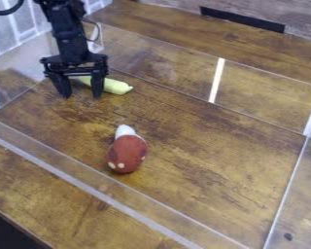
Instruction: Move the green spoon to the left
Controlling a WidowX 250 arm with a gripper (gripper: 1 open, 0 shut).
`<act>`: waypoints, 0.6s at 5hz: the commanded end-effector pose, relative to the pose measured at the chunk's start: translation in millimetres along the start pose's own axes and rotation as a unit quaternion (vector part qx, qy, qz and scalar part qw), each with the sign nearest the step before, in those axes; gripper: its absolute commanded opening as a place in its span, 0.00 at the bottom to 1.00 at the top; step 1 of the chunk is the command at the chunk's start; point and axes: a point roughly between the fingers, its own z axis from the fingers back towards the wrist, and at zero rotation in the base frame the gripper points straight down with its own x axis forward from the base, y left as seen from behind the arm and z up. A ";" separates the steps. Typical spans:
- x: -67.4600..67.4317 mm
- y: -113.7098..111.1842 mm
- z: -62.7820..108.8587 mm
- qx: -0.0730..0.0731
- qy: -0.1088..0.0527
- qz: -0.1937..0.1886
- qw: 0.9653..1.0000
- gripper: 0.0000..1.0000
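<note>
The green spoon lies on the wooden table at the upper left. Its yellow-green length shows partly between my gripper's fingers and partly poking out to the right of the right finger; the finger hides a short piece of it. My gripper points straight down, low over the table, at the left end of the spoon. It is open, and part of the spoon shows between its fingers.
A red-brown rounded object with a white tip lies in the middle of the table. Low clear plastic walls fence the wooden surface on all sides. A dark bar sits at the far back edge.
</note>
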 end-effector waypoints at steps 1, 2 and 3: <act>8.7 -22.7 27.7 -0.012 -0.026 -0.037 0.999 1.00; 11.8 -36.6 45.0 -0.024 -0.034 -0.071 0.997 1.00; 5.8 -52.5 64.8 -0.032 -0.040 -0.107 0.993 1.00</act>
